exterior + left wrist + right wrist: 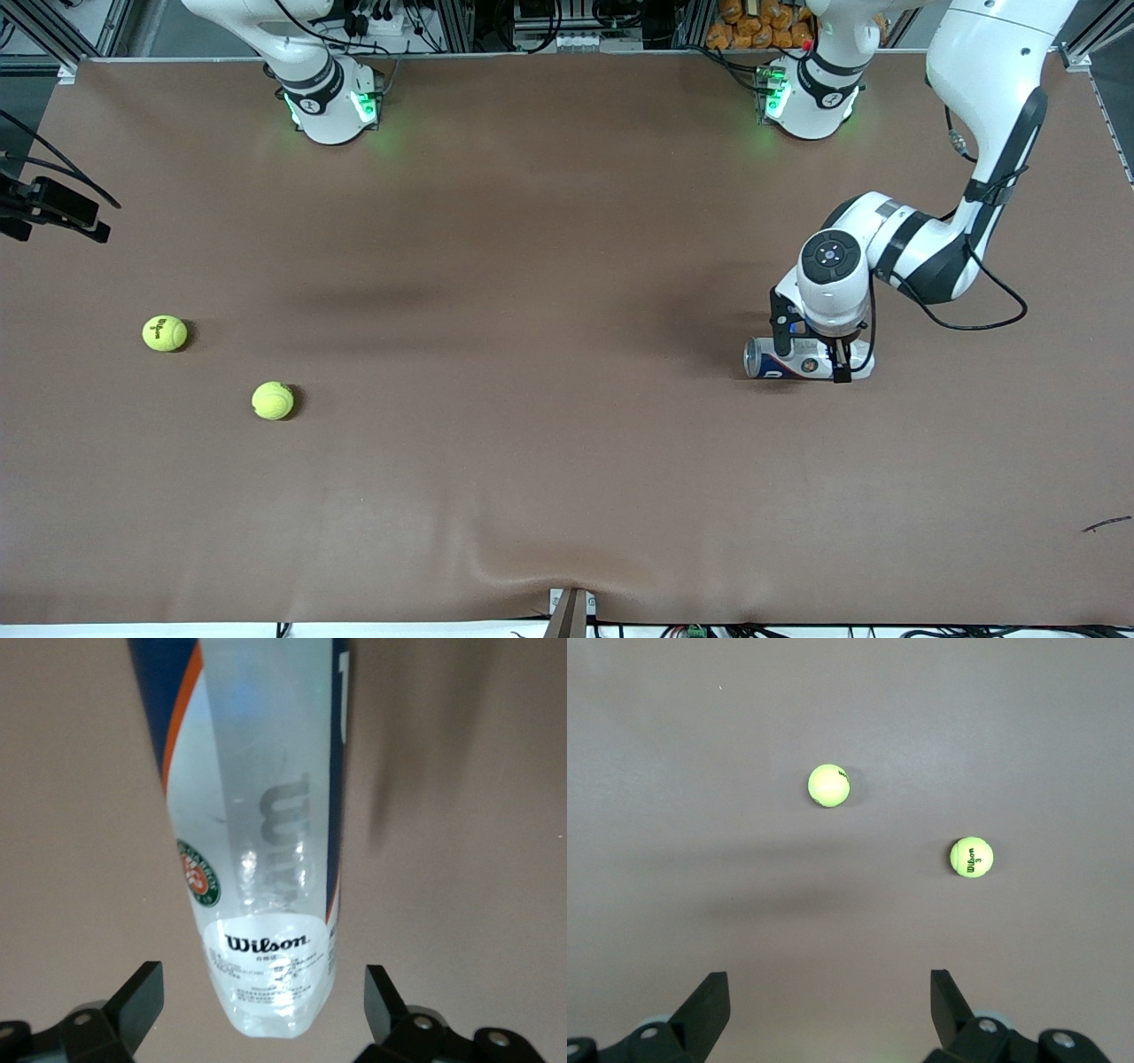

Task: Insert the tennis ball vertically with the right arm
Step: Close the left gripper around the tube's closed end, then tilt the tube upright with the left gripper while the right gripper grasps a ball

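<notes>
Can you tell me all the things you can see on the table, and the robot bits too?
tennis balls: two, yellow-green, on the table at the right arm's end; one farther from the front camera than the other
ball can: one, clear with a blue, white and orange label, lying on its side at the left arm's end
table: one, brown
left tool: black, open, above the can
right tool: black, open, high over the balls

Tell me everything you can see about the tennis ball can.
The tennis ball can is a clear plastic tube with a blue, orange and white Wilson label and a silvery open end. It lies on its side on the brown table, toward the left arm's end. The left claw is open and above it, not yet gripping.
</notes>
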Robot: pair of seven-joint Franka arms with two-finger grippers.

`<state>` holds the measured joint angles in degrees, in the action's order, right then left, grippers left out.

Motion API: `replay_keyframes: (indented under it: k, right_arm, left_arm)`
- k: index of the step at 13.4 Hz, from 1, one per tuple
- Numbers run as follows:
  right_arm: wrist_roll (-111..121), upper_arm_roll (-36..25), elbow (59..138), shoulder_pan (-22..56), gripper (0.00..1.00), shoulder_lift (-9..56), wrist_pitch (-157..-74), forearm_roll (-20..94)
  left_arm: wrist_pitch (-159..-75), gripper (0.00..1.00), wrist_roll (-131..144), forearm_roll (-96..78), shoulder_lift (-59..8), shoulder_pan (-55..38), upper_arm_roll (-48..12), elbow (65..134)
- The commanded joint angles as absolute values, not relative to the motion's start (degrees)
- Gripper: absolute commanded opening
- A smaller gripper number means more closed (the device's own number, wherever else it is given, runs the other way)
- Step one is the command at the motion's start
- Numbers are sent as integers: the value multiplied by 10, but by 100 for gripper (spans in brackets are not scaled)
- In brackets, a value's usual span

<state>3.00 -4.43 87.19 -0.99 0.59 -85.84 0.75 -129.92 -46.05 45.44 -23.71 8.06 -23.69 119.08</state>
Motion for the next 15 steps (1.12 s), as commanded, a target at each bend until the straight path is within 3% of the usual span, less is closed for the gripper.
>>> replay_keyframes:
  k: [1, 8, 11, 15]
  right_arm:
    - [25, -40, 863, -18, 100, 9, -855, 8]
    - [25, -40, 863, -17, 100, 17, -855, 10]
    - [28, -40, 863, -15, 100, 19, -857, 4]
    - [26, -40, 851, -13, 100, 93, -867, 6]
  left_arm:
    - [-1294, 100, -468, 467, -260, 77, -236, 1172]
    - [-1199, 100, -465, 475, -287, 36, -235, 1115]
    - [-1196, 100, -459, 485, -298, 35, -234, 1111]
    - [-1187, 100, -421, 512, -305, 34, -234, 1114]
